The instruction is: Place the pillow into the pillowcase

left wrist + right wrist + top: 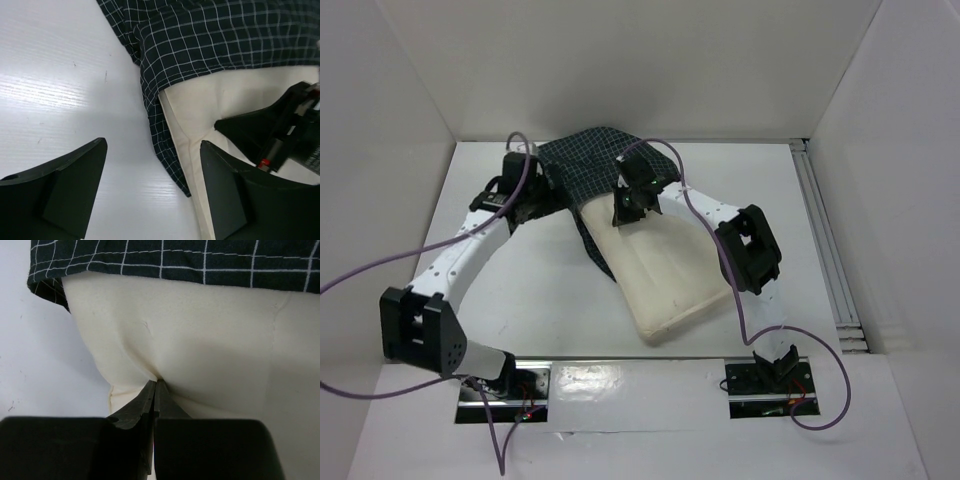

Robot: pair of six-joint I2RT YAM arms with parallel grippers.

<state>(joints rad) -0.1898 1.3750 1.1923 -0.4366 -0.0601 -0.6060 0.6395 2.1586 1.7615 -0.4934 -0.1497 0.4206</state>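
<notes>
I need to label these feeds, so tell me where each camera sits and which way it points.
Top external: above and behind the arms, looking down on the table; both arms show.
Left wrist: on the left arm, looking down at the pillowcase edge; its left tool, open, shows.
Right wrist: on the right arm, facing the pillow; its right tool, shut, pinches it.
Shared: both wrist views show the pillow's end inside the pillowcase.

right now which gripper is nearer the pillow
Right. The right gripper, shut, presses into the pillow by the pillowcase mouth; the left gripper hangs open over the pillowcase edge alongside it.
</notes>
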